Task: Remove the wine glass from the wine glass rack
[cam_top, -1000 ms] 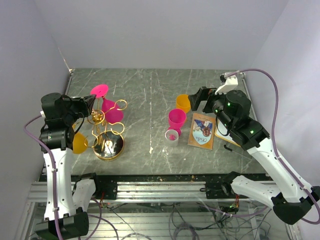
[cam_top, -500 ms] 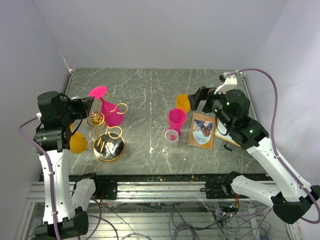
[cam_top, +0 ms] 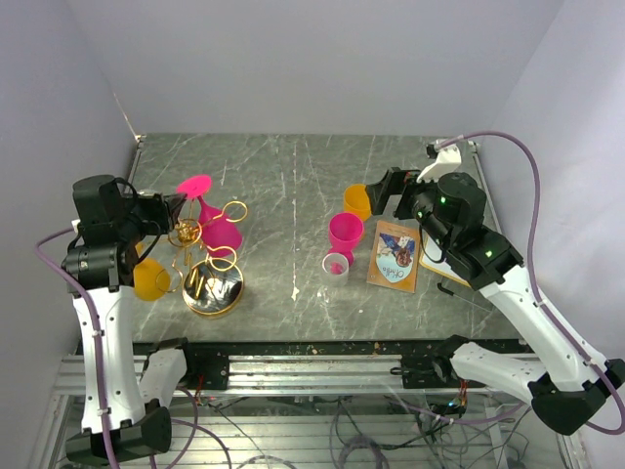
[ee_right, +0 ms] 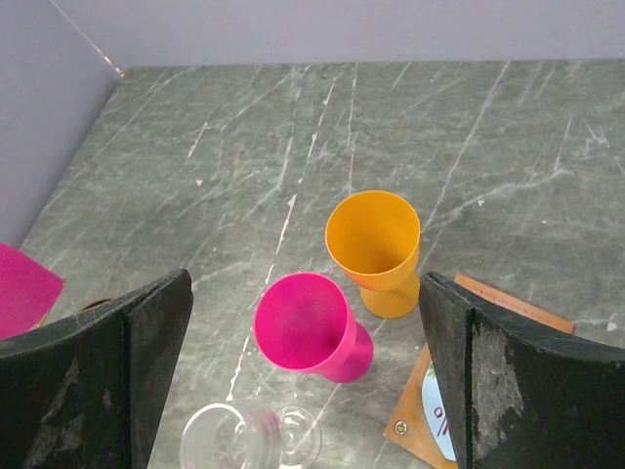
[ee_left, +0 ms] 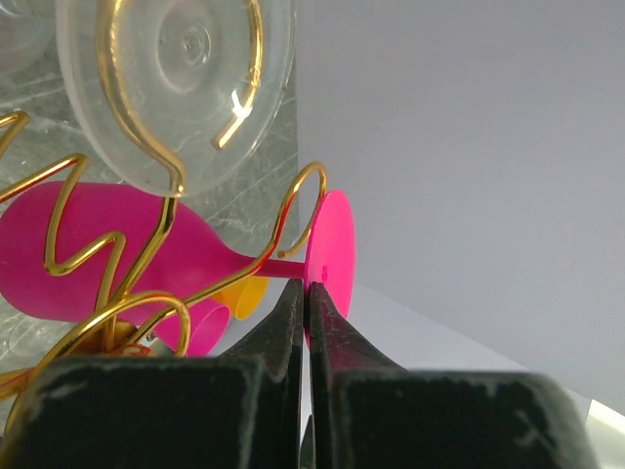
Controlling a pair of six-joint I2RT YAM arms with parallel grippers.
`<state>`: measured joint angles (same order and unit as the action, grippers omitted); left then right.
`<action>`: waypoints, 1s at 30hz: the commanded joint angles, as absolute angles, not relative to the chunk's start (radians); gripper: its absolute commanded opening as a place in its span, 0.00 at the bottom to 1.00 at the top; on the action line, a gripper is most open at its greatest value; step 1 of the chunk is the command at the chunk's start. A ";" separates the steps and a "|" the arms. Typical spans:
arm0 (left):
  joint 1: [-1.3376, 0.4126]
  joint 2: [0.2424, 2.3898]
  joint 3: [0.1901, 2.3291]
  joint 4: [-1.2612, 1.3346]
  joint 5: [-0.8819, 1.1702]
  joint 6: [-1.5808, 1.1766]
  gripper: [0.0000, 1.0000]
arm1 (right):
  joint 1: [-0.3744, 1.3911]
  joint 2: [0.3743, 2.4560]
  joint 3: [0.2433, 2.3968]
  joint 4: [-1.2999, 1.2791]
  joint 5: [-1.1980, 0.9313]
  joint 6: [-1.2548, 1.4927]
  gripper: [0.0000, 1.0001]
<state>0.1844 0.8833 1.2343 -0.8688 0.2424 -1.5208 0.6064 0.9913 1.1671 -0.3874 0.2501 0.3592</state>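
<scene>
The gold wire wine glass rack (cam_top: 207, 262) stands at the left on its round disc base (cam_top: 227, 297). A pink wine glass (cam_top: 221, 231) hangs tilted in a loop arm, with its foot (cam_top: 193, 184) pointing up and left. My left gripper (cam_top: 175, 204) is shut on the rim of that pink foot (ee_left: 334, 244); its fingertips (ee_left: 308, 291) are pinched together just past the gold loop (ee_left: 298, 200). An orange glass (cam_top: 151, 279) and a clear glass (ee_left: 176, 68) also hang on the rack. My right gripper (cam_top: 387, 190) is open and empty, far from the rack.
A pink cup (ee_right: 311, 325), an orange cup (ee_right: 374, 244) and a clear glass sit under the right gripper. A printed card (cam_top: 395, 256) lies to their right. The left wall is close behind the rack.
The left gripper has moved slightly toward the near edge with the pink glass's foot. The glass and the rack have shifted a little toward the near edge. The right arm has barely moved.
</scene>
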 commanded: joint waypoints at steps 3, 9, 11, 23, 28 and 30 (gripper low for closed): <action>0.190 0.857 1.256 -0.854 0.295 -1.474 0.07 | 0.611 0.995 1.199 -0.399 0.245 0.363 1.00; 0.189 0.861 1.247 -0.743 0.350 -1.439 0.07 | 0.611 0.998 1.202 -0.400 0.245 0.366 1.00; 0.189 0.872 1.243 -0.704 0.388 -1.437 0.07 | 0.611 0.997 1.207 -0.402 0.245 0.367 1.00; 0.190 0.914 1.223 -0.492 0.546 -1.460 0.07 | 0.609 0.999 1.219 -0.406 0.252 0.373 1.00; 0.189 0.941 1.249 -0.460 0.579 -1.434 0.07 | 0.610 1.001 1.226 -0.411 0.250 0.378 1.00; 0.189 0.948 1.245 -0.415 0.600 -1.443 0.07 | 0.610 1.002 1.231 -0.417 0.250 0.380 1.00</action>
<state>0.1844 0.9428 1.2041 -0.5343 0.5026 -1.4544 0.6064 0.9997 1.1927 -0.4133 0.2504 0.3698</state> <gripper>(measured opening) 0.071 0.994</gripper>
